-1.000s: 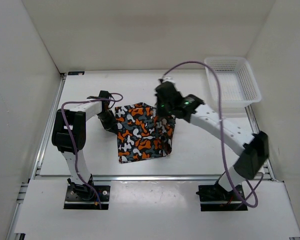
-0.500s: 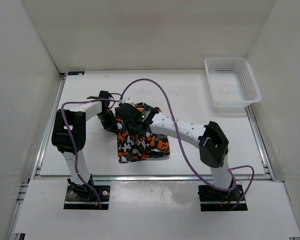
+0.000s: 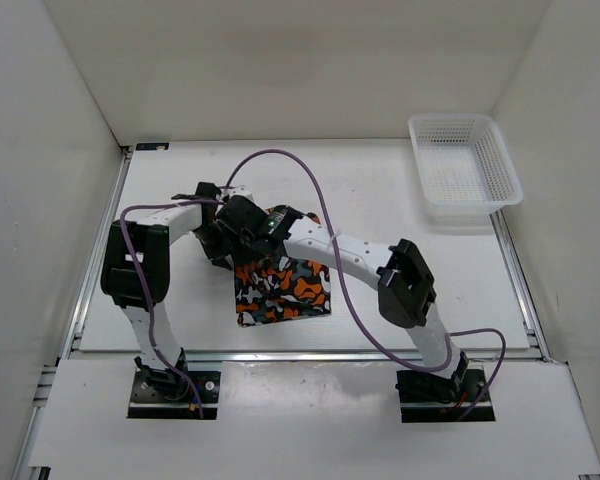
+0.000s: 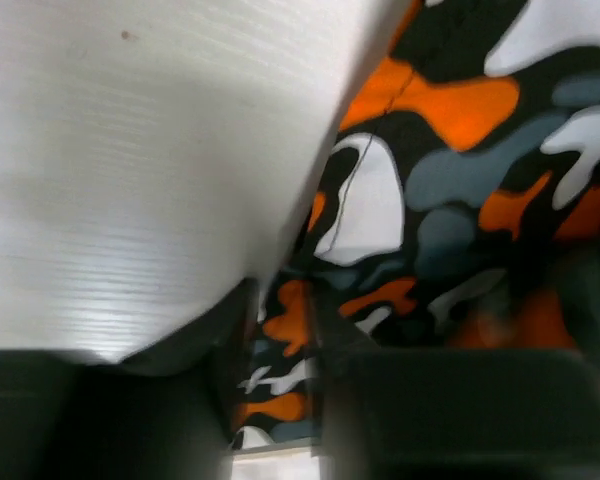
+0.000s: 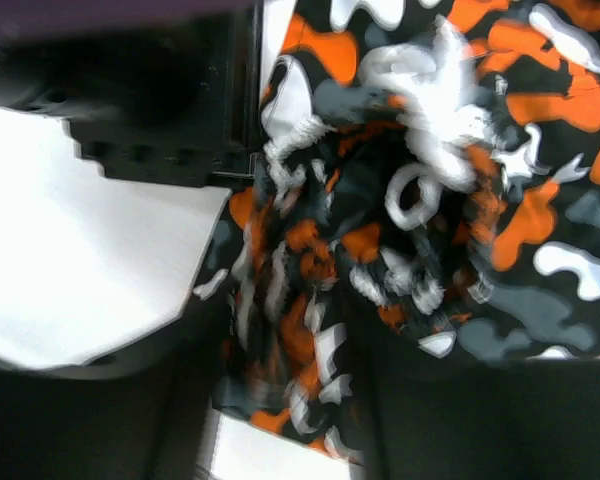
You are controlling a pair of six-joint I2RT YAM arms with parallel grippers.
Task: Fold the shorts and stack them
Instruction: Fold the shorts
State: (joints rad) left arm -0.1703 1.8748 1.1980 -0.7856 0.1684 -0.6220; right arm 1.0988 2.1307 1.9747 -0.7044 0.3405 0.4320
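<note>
White-walled booth with a white table (image 3: 380,200), and a white mesh basket (image 3: 465,165) sitting at the far right corner, well away from the action.

From the top camera, the shorts (image 3: 282,288) lie left of centre on the table as a smallish, roughly square camo bundle. So I'd say at least one fold is in. The far-left corner is bunched up under the two tools, so the fold in hand isn't laid flat yet, and the stacking part looks not yet done. The right arm stretches across to the left side with its elbow low over the table, and the right gripper (image 3: 238,228) is just beside the left gripper (image 3: 218,240) at the shorts' far-left edge. The left arm is folded tight, forearm pointing inward.

Left wrist cam: bare table (image 4: 160,150) on one side, camo cloth (image 4: 460,200) on the other. The edge of the cloth runs down into the thin gap between the dark fingers (image 4: 160,420). That reads to me as open around that edge, though it's blurry.

Right wrist cam: pretty smeared, but a rumpled wad of the shorts (image 5: 520,150) is gathered between its fingers (image 5: 450,420), though they're partly open. The black body of the left gripper (image 5: 150,100) sits right against the cloth edge.
</note>
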